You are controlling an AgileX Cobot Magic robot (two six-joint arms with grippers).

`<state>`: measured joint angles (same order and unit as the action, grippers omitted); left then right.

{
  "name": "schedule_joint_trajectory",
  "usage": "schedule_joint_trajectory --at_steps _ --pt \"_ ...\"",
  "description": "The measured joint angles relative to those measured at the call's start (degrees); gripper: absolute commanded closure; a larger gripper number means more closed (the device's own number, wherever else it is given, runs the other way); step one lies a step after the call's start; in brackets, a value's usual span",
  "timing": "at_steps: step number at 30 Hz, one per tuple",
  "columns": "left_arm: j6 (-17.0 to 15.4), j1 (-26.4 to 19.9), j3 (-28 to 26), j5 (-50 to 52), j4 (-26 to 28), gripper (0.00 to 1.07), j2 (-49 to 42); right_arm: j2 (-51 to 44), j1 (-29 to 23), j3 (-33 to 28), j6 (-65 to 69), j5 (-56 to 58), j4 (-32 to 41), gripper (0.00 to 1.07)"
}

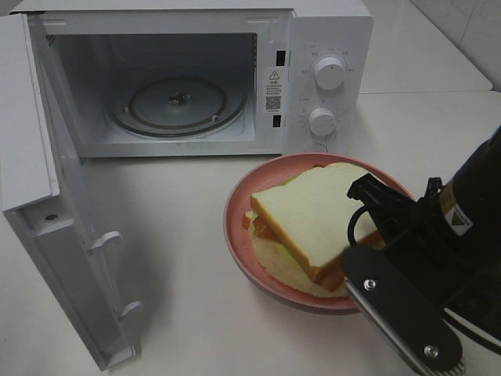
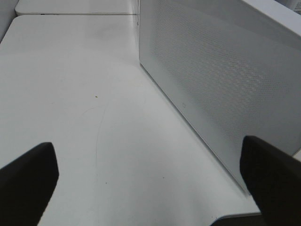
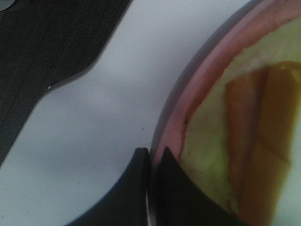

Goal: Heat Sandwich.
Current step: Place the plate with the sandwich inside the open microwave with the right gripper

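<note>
The sandwich [image 1: 309,215], white bread slices with tan crusts and orange-yellow filling, lies on a round pink plate [image 1: 238,210] in front of the open microwave [image 1: 329,47]. My right arm [image 1: 438,258] comes in from the lower right over the plate's near right side. In the right wrist view my right gripper [image 3: 150,162] is shut on the plate's rim [image 3: 188,99], one finger outside and one inside, beside the sandwich [image 3: 254,127]. My left gripper [image 2: 148,150] stands open over bare table beside the microwave's perforated wall [image 2: 216,80], holding nothing.
The microwave door [image 1: 47,180] is swung wide open to the left, reaching to the table's front. The glass turntable [image 1: 178,103] lies bare in the cavity. Two knobs [image 1: 329,72] are on the right panel. The white table [image 1: 172,258] stretches between door and plate.
</note>
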<state>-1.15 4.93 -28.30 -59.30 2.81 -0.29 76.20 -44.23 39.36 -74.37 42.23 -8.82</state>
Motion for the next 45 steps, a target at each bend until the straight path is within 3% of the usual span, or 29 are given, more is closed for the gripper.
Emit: schedule_joint_trajectory --at_steps 9,21,45 --pt "0.0 0.0 0.0 0.0 0.0 0.09 0.0 0.0 6.6 0.1 -14.2 -0.6 4.7 1.07" --pt "0.0 0.0 0.0 0.0 0.0 0.09 0.0 1.3 7.4 4.6 -15.7 -0.2 7.9 1.07" --pt "0.0 0.0 0.0 0.0 0.0 0.09 0.0 18.2 5.5 24.7 -20.2 0.7 12.0 1.07"
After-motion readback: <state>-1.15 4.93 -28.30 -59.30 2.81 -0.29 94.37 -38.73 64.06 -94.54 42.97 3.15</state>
